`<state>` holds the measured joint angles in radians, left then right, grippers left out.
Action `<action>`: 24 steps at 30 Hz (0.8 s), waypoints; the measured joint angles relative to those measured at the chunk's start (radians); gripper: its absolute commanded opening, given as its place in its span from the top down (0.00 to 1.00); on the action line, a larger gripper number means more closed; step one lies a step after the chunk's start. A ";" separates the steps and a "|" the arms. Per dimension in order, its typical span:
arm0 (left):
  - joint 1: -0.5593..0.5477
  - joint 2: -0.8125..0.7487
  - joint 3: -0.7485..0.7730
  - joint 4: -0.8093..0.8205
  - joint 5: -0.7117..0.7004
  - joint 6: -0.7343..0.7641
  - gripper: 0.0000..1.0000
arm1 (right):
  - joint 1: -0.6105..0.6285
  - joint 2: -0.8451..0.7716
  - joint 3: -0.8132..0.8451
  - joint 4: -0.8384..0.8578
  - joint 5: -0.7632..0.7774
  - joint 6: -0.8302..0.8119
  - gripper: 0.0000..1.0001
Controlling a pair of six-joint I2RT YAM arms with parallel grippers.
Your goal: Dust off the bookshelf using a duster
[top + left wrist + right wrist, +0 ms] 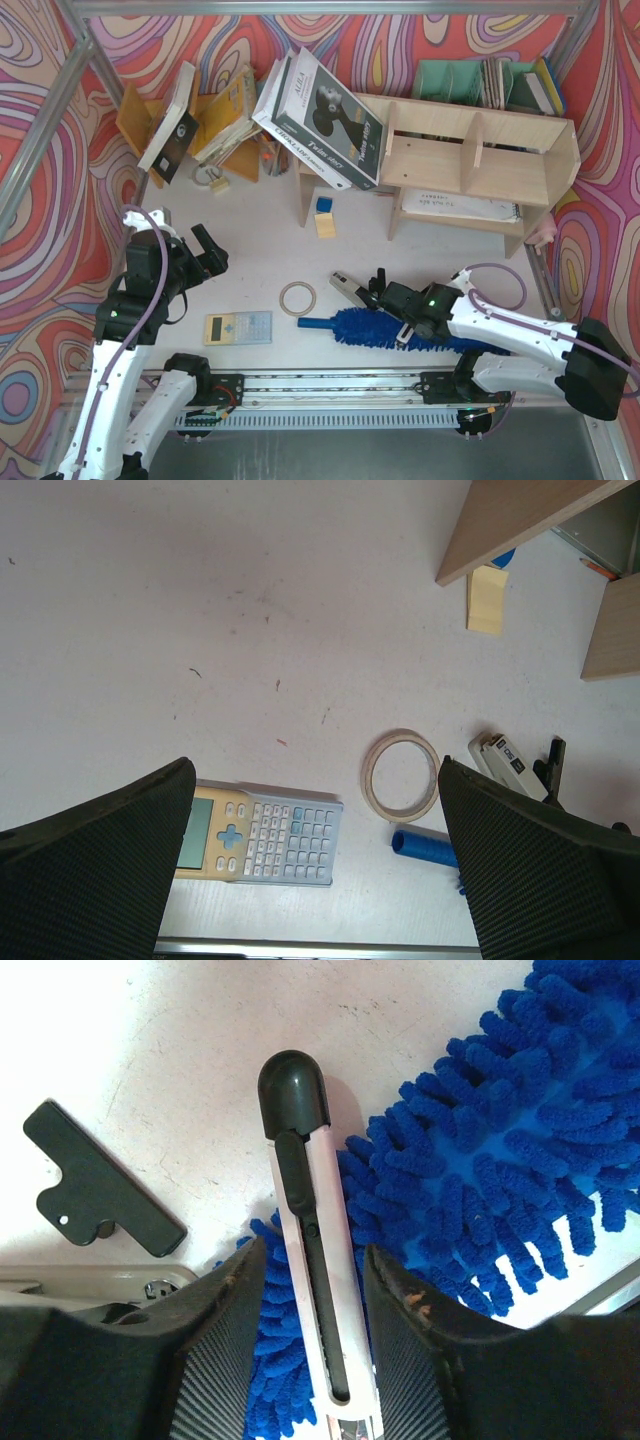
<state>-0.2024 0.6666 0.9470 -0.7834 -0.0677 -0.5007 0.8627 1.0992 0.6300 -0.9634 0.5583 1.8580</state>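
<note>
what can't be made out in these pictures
- duster: top view, the right arm covers the far end of its head.
- bookshelf: top view, leaning books cover its left end.
- right hand: right wrist view, it is unclear whether its fingers actually press the utility knife.
- calculator: left wrist view, the key labels are too small to read.
</note>
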 measured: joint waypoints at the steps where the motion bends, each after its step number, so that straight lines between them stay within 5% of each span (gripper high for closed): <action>1: 0.000 0.000 0.000 0.000 0.000 0.000 0.02 | 0.000 0.001 0.000 0.001 -0.001 -0.002 0.52; 15: 0.000 0.000 0.000 0.000 0.000 0.000 0.01 | -0.006 0.092 -0.002 0.032 -0.007 -0.045 0.51; 24: 0.000 0.000 0.000 0.000 -0.001 0.000 0.02 | -0.006 0.128 -0.001 0.045 -0.009 -0.082 0.62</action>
<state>-0.2024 0.6666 0.9470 -0.7834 -0.0685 -0.5007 0.8562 1.2270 0.6292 -0.9188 0.5495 1.7760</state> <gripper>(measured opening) 0.985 0.416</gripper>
